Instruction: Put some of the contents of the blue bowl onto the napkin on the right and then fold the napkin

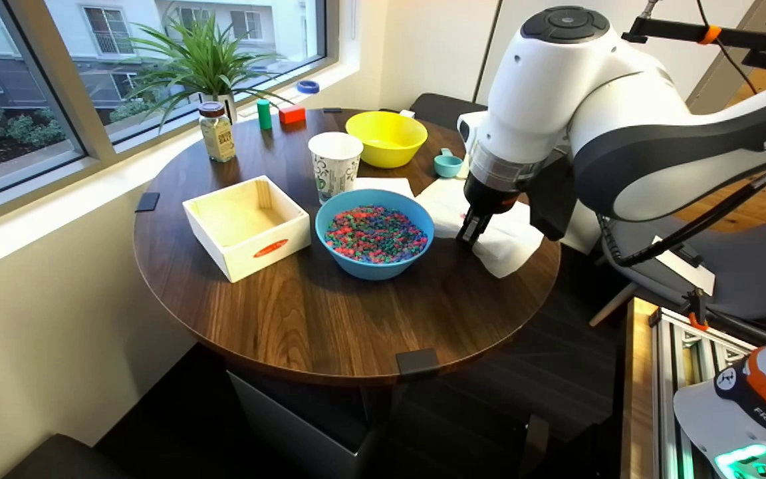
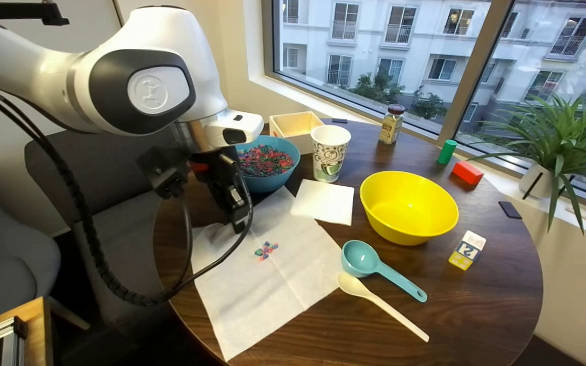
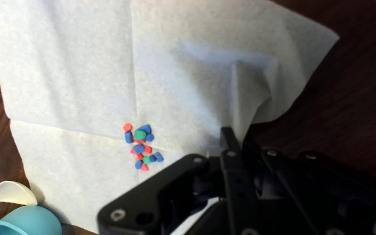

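Pinching the napkin (image 2: pixel 272 282) by one edge, gripper (image 1: pixel 468 234) has the coloured bits (image 2: pixel 265 250) just inward, near centre, so fold should cross them.

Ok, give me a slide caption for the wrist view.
Coloured bits lie clustered on the white napkin while the gripper pinches a fold near its edge.

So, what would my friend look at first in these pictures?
Probably the big robot arm reaching over the round table, its end effector pinching an edge of the big white napkin. Then the blue bowl beside the wooden box, holding lots of tiny pink, green and blue bits, with a little pile on the napkin too. The bright yellow bowl near the paper cup should also pop out.
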`<act>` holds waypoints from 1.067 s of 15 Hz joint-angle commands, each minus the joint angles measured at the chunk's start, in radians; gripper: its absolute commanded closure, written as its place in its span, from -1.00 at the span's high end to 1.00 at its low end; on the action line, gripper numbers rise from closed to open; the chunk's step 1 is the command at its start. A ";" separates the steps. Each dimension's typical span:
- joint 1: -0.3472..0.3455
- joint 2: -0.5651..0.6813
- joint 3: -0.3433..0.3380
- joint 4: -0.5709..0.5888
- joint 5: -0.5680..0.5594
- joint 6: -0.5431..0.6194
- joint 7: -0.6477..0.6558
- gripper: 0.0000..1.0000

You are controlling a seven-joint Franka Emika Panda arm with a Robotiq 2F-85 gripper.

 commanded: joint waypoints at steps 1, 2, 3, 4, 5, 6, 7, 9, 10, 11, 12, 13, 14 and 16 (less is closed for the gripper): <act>0.000 -0.039 0.005 -0.020 0.001 -0.007 0.012 -0.98; -0.001 -0.053 0.006 -0.025 -0.002 -0.005 0.018 -0.98; -0.003 -0.069 0.006 -0.032 -0.002 -0.004 0.026 -0.98; -0.004 -0.085 0.006 -0.038 0.001 -0.002 0.032 -0.98; -0.008 -0.105 0.006 -0.047 -0.001 -0.002 0.041 -0.98; -0.012 -0.120 0.006 -0.053 -0.003 -0.001 0.050 -0.98; -0.018 -0.135 0.007 -0.060 -0.004 0.003 0.063 -0.98; -0.033 -0.155 0.006 -0.077 -0.005 0.023 0.087 -0.98; -0.041 -0.164 0.006 -0.086 -0.003 0.031 0.097 -0.98; -0.049 -0.171 0.005 -0.094 -0.001 0.042 0.108 -0.98; -0.057 -0.183 0.004 -0.105 0.002 0.054 0.114 -0.98; -0.066 -0.194 0.005 -0.115 -0.003 0.060 0.125 -0.98; -0.079 -0.207 0.005 -0.125 -0.012 0.068 0.133 -0.98; -0.104 -0.230 0.004 -0.144 -0.021 0.089 0.151 -0.98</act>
